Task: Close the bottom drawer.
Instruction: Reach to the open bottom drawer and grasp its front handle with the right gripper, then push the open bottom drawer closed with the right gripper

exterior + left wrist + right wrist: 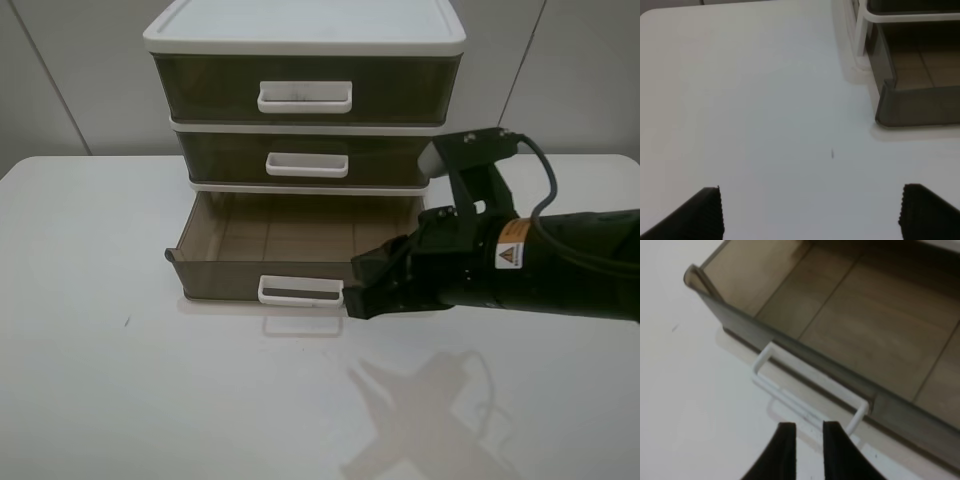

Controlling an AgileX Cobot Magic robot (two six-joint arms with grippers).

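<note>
The bottom drawer [270, 240] is smoky brown plastic, pulled out of the white-framed cabinet [300, 25] and empty. Its white loop handle [300, 291] faces the front. My right gripper [352, 298] sits at the handle's right end, level with the drawer front, fingers nearly together and holding nothing. In the right wrist view the fingertips [786, 440] are just in front of the handle [785, 394] and the drawer [865, 315]. My left gripper [810, 210] is open over bare table, with the drawer's left front corner [915, 105] ahead of it.
The middle drawer [305, 158] and top drawer [300, 88] are pushed in. The cabinet stands at the back of a white table [150, 400]. My right arm's black body [540, 270] lies to the right of the drawer. A grey wall is behind.
</note>
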